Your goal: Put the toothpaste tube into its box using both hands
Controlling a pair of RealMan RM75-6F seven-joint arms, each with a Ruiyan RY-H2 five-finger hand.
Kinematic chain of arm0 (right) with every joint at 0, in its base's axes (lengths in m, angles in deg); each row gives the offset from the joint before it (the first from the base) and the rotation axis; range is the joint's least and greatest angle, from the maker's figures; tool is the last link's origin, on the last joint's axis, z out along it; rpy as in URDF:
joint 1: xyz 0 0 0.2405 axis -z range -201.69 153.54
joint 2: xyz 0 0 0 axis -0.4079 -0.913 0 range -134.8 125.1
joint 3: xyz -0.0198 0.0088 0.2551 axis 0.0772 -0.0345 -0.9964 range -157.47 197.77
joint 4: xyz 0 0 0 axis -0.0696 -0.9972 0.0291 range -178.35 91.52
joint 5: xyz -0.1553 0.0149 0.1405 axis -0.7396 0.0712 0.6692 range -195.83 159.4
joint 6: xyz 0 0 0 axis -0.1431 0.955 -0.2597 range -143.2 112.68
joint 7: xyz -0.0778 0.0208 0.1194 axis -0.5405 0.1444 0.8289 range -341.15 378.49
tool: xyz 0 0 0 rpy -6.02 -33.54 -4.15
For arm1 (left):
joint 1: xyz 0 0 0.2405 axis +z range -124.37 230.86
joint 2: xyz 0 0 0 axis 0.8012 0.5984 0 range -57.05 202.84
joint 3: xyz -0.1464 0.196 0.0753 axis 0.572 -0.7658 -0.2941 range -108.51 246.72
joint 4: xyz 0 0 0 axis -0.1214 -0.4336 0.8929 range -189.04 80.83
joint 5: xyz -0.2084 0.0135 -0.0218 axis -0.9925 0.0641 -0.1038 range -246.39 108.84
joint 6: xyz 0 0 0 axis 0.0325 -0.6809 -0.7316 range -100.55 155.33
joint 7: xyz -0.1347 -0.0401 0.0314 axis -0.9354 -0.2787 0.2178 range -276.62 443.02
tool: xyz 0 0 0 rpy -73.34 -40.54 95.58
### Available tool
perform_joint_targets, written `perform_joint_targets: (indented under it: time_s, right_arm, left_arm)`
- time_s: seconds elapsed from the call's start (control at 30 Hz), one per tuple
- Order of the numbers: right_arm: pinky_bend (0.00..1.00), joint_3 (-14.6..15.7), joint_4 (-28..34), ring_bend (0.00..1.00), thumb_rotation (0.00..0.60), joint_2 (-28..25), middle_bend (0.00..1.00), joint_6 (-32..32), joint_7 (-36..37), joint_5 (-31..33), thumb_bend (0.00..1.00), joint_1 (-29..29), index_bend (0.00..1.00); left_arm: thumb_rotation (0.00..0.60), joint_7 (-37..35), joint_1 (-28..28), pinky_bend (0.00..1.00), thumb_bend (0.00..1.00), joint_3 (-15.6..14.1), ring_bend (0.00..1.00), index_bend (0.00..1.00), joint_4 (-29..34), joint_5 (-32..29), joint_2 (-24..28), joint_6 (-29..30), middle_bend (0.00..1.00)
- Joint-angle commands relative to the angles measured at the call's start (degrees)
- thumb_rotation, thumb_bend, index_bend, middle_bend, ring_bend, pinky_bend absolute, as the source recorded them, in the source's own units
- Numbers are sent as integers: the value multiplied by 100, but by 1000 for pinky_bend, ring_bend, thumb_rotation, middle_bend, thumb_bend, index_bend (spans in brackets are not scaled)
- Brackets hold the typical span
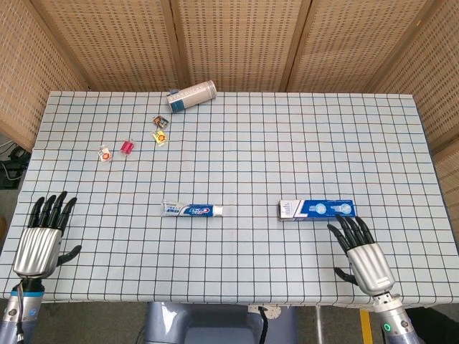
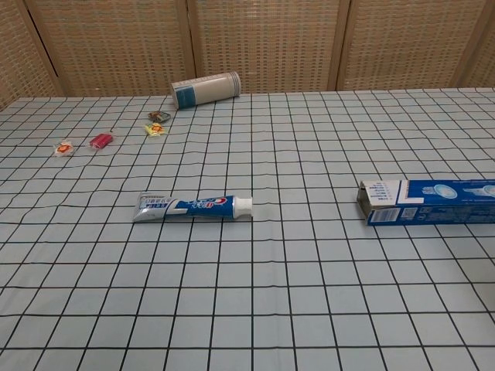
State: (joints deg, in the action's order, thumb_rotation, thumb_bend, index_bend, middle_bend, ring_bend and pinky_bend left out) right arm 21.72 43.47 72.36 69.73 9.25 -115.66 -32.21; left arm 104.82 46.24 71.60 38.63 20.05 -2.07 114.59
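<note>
A blue and white toothpaste tube [image 1: 192, 209] [image 2: 192, 207] lies flat near the table's middle, its white cap pointing right. Its blue box [image 1: 316, 209] [image 2: 428, 201] lies to the right, with the open end facing the tube. My right hand [image 1: 363, 256] hovers just in front of the box's right end, fingers spread, holding nothing. My left hand [image 1: 44, 236] is at the front left corner, far from the tube, fingers apart and empty. Neither hand shows in the chest view.
A white and blue cylinder [image 1: 191, 95] [image 2: 206, 88] lies on its side at the back edge. Several small wrapped sweets [image 1: 161, 129] [image 2: 157, 124] are scattered at the back left. The table [image 1: 251, 158] carries a grid cloth; wicker screens stand behind.
</note>
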Motion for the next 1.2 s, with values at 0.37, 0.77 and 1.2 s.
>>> perform_joint_targets:
  time_s: [0.37, 0.77, 1.2]
  right_arm:
    - [0, 1, -71, 0, 600, 41, 0, -97, 67, 61, 128, -26, 151]
    - [0, -94, -148, 0, 600, 27, 0, -110, 229, 217, 127, -40, 158]
    - [0, -174, -227, 0, 600, 13, 0, -144, 369, 374, 126, -55, 161]
  left_arm:
    - [600, 235, -387, 89, 170, 291, 60, 183, -38, -252, -156, -459, 0]
    - [600, 1314, -1636, 109, 227, 978, 89, 252, -48, -1669, -714, -2092, 20]
    - [600, 2167, -2603, 114, 244, 1200, 105, 295, -513, -2773, -1569, -2657, 62]
